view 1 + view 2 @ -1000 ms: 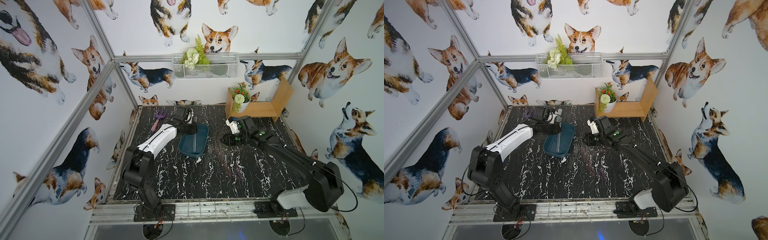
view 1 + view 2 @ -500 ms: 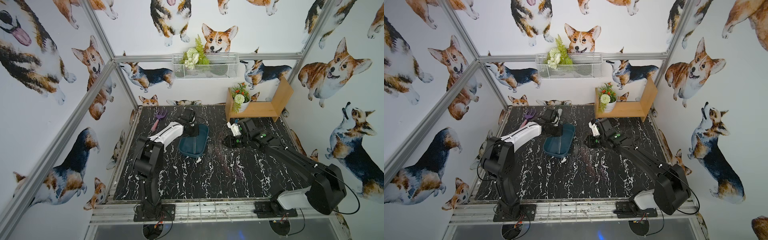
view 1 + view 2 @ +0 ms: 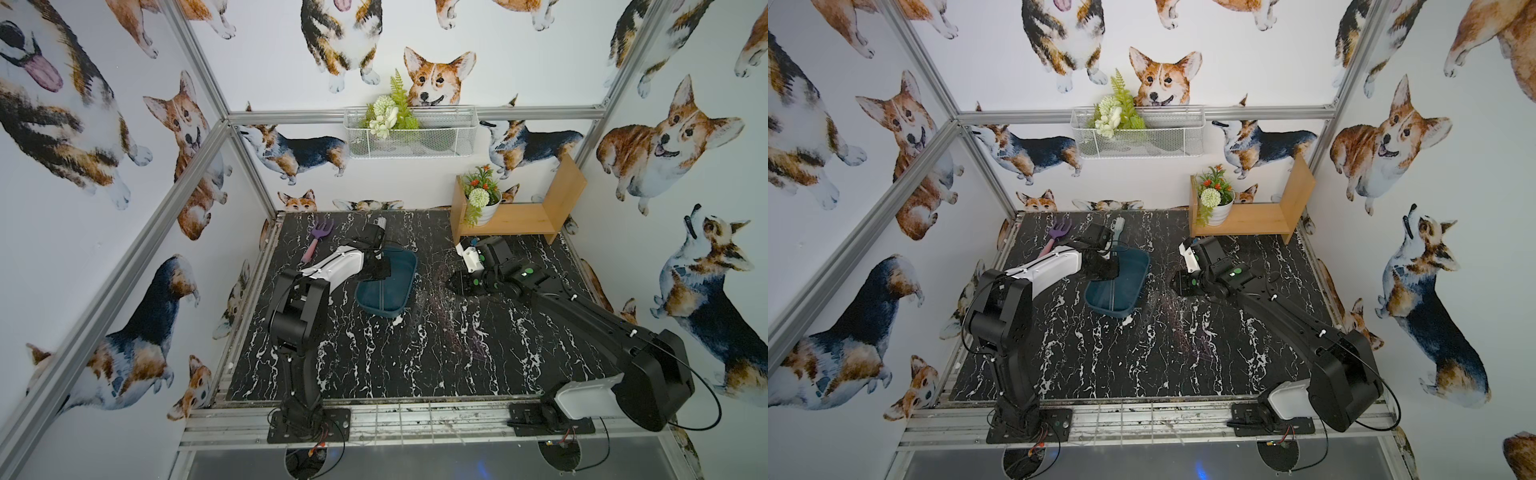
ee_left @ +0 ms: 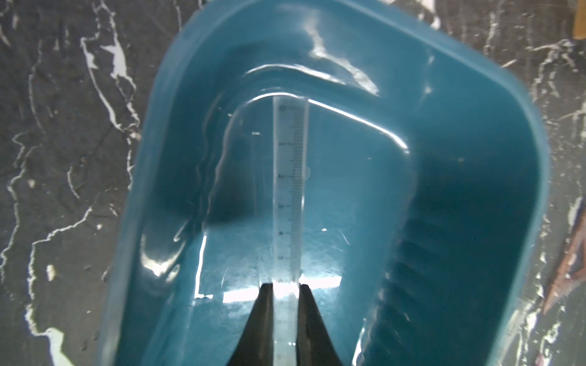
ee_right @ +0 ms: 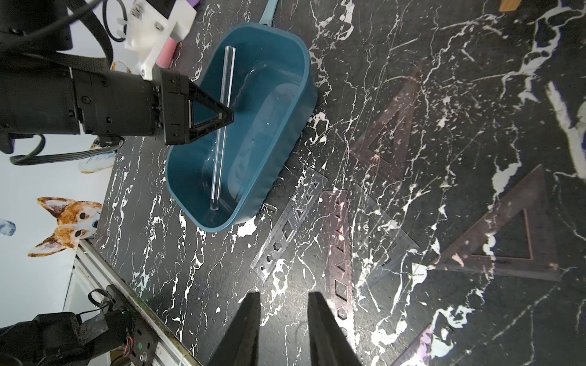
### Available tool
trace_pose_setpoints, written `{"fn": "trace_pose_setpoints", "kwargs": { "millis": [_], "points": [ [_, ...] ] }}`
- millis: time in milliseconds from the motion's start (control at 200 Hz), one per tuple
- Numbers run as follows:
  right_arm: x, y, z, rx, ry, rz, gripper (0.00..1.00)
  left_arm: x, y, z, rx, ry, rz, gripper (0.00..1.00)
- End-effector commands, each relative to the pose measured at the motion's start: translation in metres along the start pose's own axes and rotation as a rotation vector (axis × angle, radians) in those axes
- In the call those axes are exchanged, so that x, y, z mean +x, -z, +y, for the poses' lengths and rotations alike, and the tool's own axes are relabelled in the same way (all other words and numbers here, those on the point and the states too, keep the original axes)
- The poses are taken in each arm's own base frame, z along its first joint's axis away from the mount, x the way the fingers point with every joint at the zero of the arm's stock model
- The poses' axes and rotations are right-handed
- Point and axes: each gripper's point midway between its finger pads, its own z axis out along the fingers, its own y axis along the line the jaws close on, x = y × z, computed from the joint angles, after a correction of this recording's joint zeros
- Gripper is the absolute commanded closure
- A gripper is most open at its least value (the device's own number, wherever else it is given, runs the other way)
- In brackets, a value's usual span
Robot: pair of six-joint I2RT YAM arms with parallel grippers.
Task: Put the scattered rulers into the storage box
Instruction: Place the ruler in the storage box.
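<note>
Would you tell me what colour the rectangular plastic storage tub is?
Dark teal-blue tub; clearest in the left wrist view.

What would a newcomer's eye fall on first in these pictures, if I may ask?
Probably the left gripper, its jaws shut on a clear ruler held lengthwise over the teal storage box. Next come the corgi wallpaper on every wall, and the see-through rulers and set squares scattered on the black marble table beside the box, near the open right gripper.

Storage box point(image 3: 388, 297) far end hidden under left gripper point(image 3: 381, 272) — loose rulers point(image 5: 289, 228) mere smears in both top views.
</note>
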Motion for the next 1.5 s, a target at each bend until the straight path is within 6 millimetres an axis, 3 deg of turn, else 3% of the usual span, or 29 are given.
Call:
{"fn": "trace_pose_setpoints", "kwargs": {
  "millis": [0, 100, 290, 445, 926, 1181, 1496],
  "points": [
    [-0.001, -0.002, -0.001, 0.007, 0.017, -0.006, 0.68, -0.003, -0.002, 0.002, 0.003, 0.001, -0.003, 1.0],
    [-0.001, -0.003, -0.002, 0.011, 0.017, -0.006, 0.68, -0.006, -0.003, 0.0, 0.009, -0.002, -0.005, 1.0],
    [0.002, -0.007, -0.008, 0.036, 0.018, 0.004, 0.66, -0.016, 0.01, -0.011, 0.051, -0.017, -0.044, 0.73],
    [0.003, -0.007, -0.012, 0.054, 0.022, 0.008, 0.63, -0.024, 0.026, -0.015, 0.059, -0.037, -0.077, 0.58],
    [0.018, -0.018, -0.032, 0.16, 0.025, 0.06, 0.63, -0.032, 0.102, -0.041, 0.13, -0.093, -0.209, 0.57],
    [0.033, -0.025, -0.047, 0.228, 0.032, 0.101, 0.65, -0.011, 0.14, -0.068, 0.198, -0.153, -0.25, 0.57],
    [0.06, -0.036, -0.045, 0.255, 0.062, 0.167, 0.66, 0.045, 0.147, -0.087, 0.279, -0.165, -0.219, 0.56]
  ]
}}
